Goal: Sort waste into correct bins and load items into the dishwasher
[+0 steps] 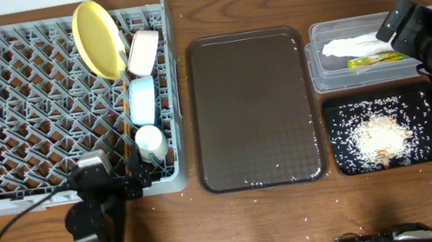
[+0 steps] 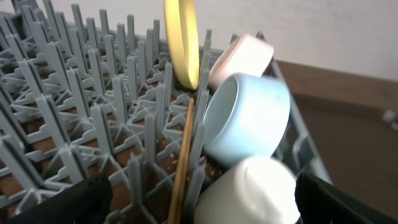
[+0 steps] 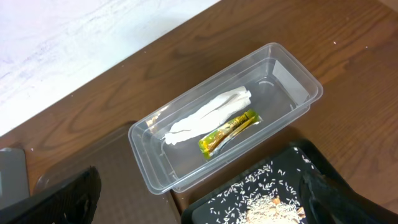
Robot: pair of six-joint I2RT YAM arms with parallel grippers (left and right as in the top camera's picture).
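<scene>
The yellow plate, pinkish bowl, blue bowl, white cup and chopsticks stand in the grey dish rack. My left gripper is open at the rack's front edge. In the left wrist view its fingers straddle the cup and chopsticks. The tissue and wrapper lie in the clear tub. Rice crumbs lie in the black tray. My right gripper is open and empty above both bins.
The dark brown serving tray lies between the rack and the bins, with a few rice grains scattered on the table along its front edge. The right arm's forearm and wrist show at the far right.
</scene>
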